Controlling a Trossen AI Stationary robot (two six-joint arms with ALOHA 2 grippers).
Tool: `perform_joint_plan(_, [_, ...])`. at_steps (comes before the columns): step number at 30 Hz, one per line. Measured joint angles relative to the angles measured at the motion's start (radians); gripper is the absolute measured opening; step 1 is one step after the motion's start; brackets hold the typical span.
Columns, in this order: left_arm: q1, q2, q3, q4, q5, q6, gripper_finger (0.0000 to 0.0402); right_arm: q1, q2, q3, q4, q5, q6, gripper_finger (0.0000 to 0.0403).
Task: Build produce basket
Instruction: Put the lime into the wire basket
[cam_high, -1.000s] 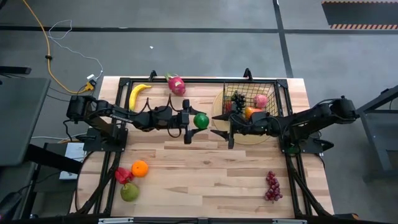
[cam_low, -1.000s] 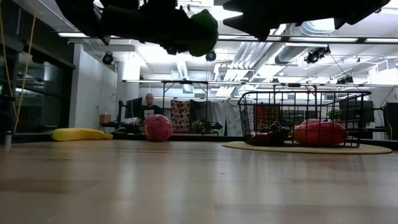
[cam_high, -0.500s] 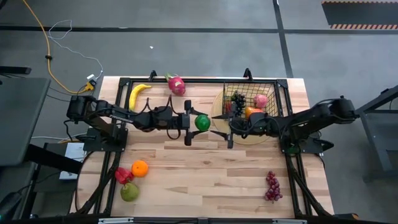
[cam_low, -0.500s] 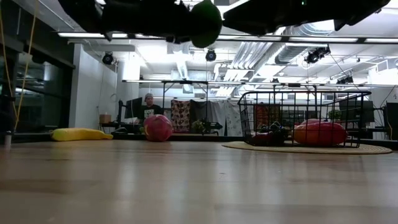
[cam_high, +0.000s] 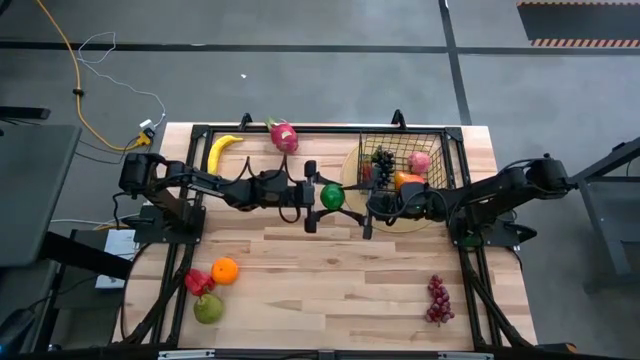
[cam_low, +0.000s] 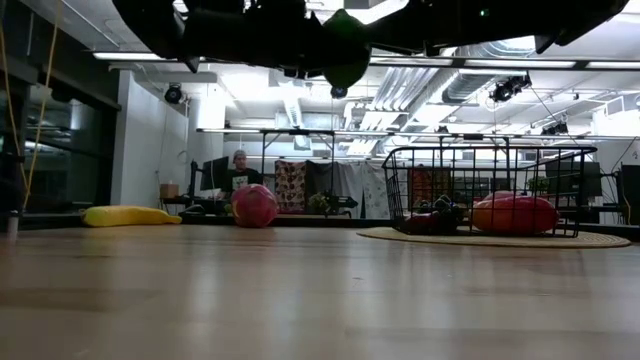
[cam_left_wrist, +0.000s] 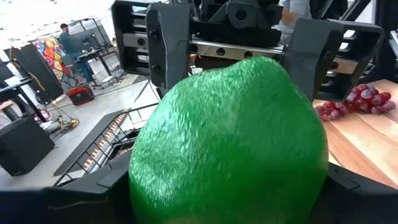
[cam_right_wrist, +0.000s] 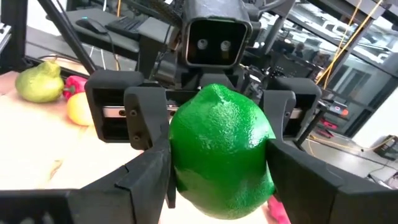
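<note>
While both grippers meet, lime (cam_high: 332, 196) hides fingertips.

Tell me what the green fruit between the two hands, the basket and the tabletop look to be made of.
Green fruit: probably moulded plastic or foam, with a pebbled, slightly glossy skin of very even colour. Basket: thin black wire, likely coated metal, in an open grid. Tabletop: pale wood planks with visible grain and seams, and a satin sheen in the low view.
</note>
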Motion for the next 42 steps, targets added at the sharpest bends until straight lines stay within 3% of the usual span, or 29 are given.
perform_joint_plan(15, [0.0,-0.001,0.001,-0.001,-0.026,0.007,0.0284,0.001,-0.002,0.0,0.0,0.024,0.009,0.025])
perform_joint_plan(20, [-0.001,-0.036,0.002,-0.064,-0.04,0.009,0.0284,0.0,-0.017,0.003,0.01,0.03,0.113,0.025])
perform_joint_plan(30, [-0.001,-0.066,0.001,-0.133,-0.035,0.009,0.0284,0.001,-0.017,0.004,0.007,0.032,0.092,0.0252])
perform_joint_plan(35, [-0.001,-0.066,0.001,-0.13,-0.035,0.009,0.0284,0.002,-0.017,0.008,-0.028,0.032,0.173,0.0299])
perform_joint_plan(40, [-0.002,-0.067,0.001,-0.123,-0.039,0.008,0.0284,0.012,-0.016,0.103,-0.215,0.032,0.184,0.0383])
perform_joint_plan(42, [-0.009,-0.067,0.001,-0.126,-0.066,0.004,0.0284,0.018,-0.016,0.144,-0.283,0.032,0.184,0.0393])
